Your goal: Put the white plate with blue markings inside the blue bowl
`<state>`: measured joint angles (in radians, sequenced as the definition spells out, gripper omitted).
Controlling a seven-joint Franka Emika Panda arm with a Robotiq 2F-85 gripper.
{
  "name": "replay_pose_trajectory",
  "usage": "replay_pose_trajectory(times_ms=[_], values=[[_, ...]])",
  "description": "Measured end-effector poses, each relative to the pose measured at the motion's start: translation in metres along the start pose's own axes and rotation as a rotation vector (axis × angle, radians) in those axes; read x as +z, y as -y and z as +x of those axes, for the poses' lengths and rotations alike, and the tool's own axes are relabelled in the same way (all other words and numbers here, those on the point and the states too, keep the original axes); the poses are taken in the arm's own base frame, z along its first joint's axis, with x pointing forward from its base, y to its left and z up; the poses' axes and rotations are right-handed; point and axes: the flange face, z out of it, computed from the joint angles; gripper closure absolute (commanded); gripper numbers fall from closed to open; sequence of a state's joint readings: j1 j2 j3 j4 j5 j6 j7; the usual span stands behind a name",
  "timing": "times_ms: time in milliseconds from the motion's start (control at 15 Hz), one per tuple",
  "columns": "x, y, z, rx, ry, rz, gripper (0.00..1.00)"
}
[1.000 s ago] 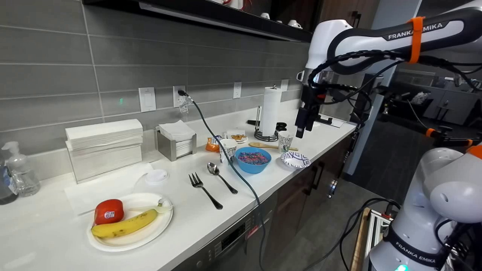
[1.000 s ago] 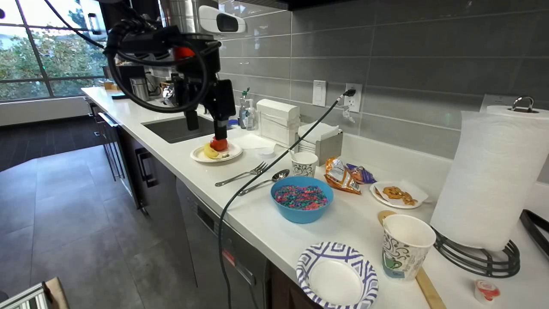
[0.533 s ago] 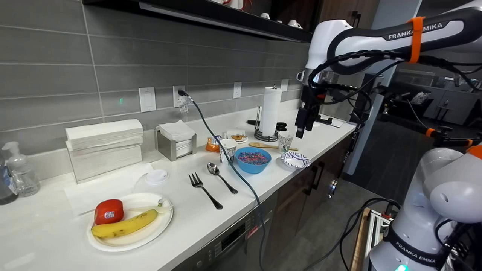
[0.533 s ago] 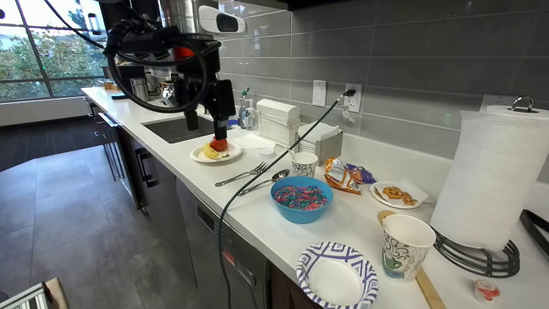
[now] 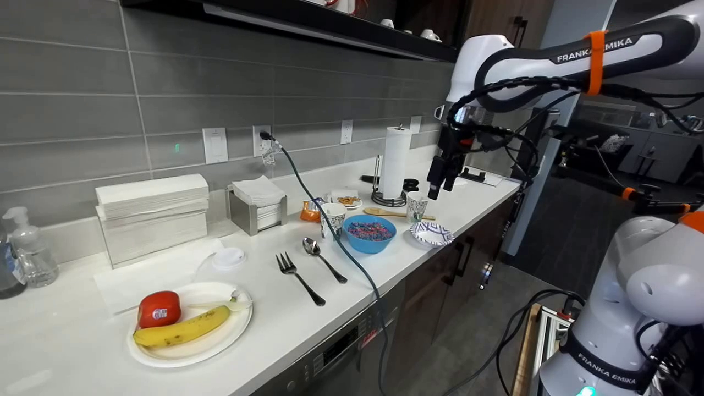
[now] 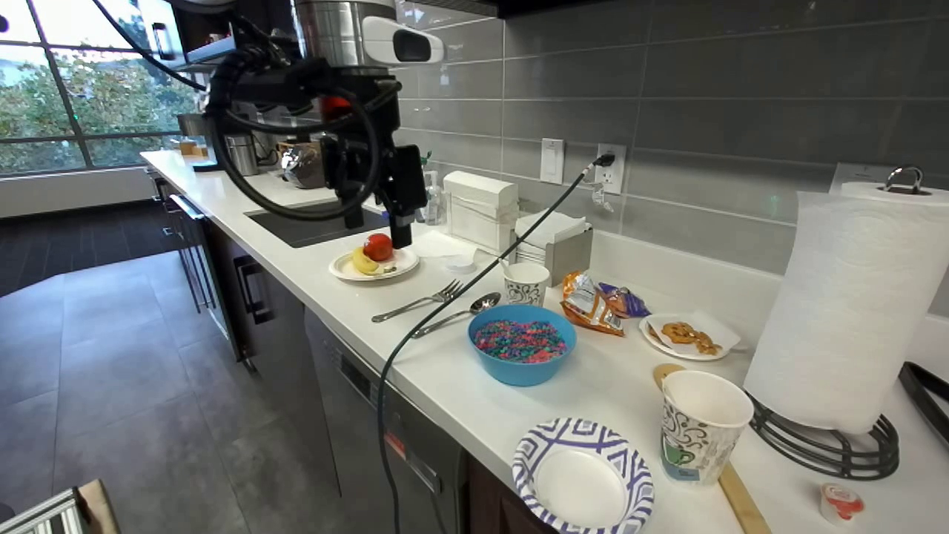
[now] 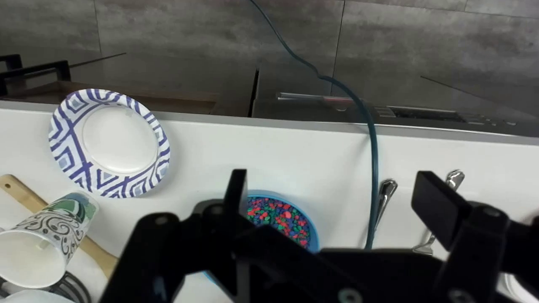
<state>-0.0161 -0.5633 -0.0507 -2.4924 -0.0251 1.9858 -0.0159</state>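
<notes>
One white plate with blue markings (image 6: 580, 483), one blue bowl (image 6: 519, 374), a gap between

Closest of all in an exterior view, there it was: the white plate with blue markings sat face up on the counter (image 6: 460, 386), right by its edge. Just to its right stood a patterned paper cup (image 6: 700, 437), partly hiding a wooden utensil (image 6: 744, 503), and farther right rose a paper towel roll (image 6: 830, 311)! Farther back came the blue bowl, set apart from the plate and carrying small bits (image 6: 521, 341) of pink, blue and green. Just past it, to the left, lay a spoon (image 6: 485, 302), then a fork (image 6: 445, 293). And up in mid-air hung the gripper (image 7: 330, 189), jaws released and spread wide, the wrist view showing a cable (image 7: 374, 168) and counter between them! Out at the far end, a larger white plate (image 6: 405, 262) held a banana (image 6: 362, 261) and a red fruit (image 6: 378, 247), with a dark sink (image 6: 300, 231) beyond on the left.
</notes>
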Motion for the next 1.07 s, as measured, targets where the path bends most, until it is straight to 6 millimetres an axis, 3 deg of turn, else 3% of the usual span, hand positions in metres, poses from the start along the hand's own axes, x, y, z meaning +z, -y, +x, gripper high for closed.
replay_pose_trajectory(times_ms=[467, 1067], values=[[0.048, -0.081, 0.008, 0.169, -0.002, 0.053, 0.0], [0.147, -0.173, -0.025, 0.546, -0.004, 0.171, 0.0]])
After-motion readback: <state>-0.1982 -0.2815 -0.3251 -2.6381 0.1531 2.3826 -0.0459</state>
